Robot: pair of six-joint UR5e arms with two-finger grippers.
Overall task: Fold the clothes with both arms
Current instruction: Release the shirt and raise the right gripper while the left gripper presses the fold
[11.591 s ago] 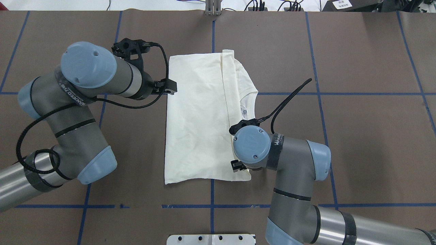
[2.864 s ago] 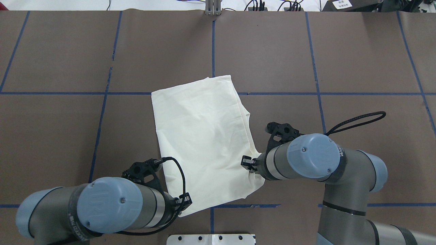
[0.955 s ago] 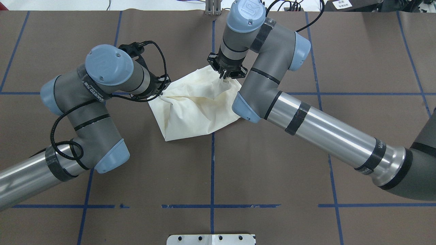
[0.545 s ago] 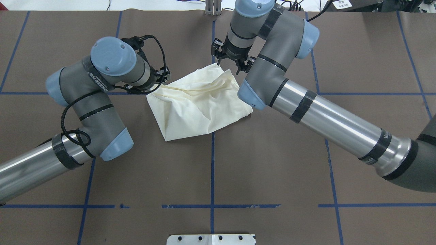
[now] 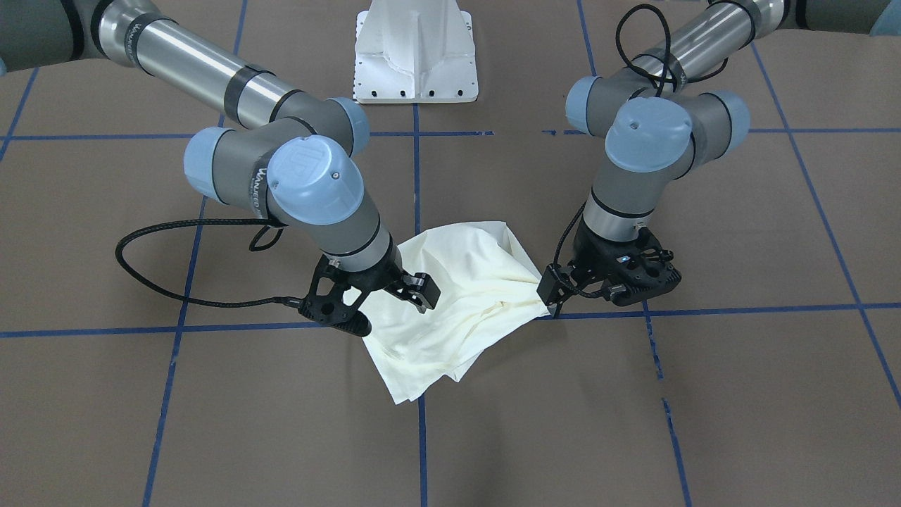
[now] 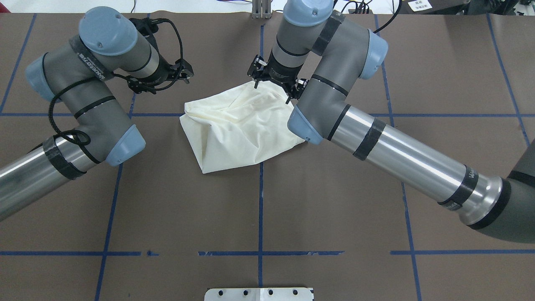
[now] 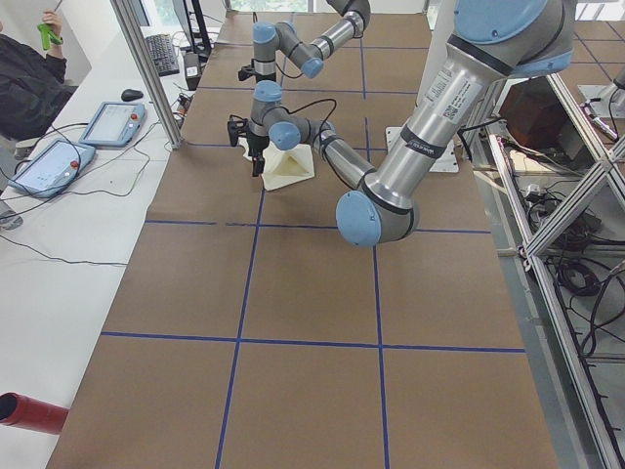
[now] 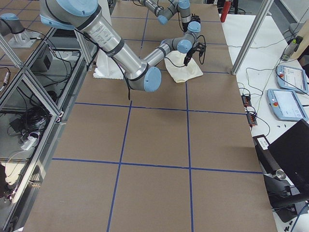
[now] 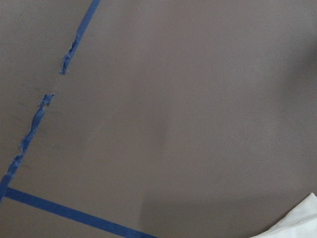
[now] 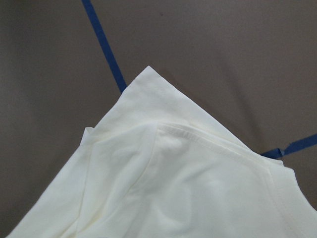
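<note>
The cream shirt lies folded into a rumpled, roughly square bundle at the table's middle, plain side up; its print is hidden. It also shows in the front view. My left gripper is open and empty, clear of the shirt's far left corner, above bare table. My right gripper is open and empty, hovering just over the shirt's far edge. The right wrist view looks down on a seamed corner of the shirt. The left wrist view catches only a tip of the shirt.
The brown table cover carries blue tape grid lines. The white pedestal base stands at the robot's edge. A metal post stands at the far edge. Operator consoles sit on the side bench.
Both grippers carried the shirt's near edge over to the far edge and let go. Over the last half second my left gripper has drawn back up and to the left, off the shirt.
</note>
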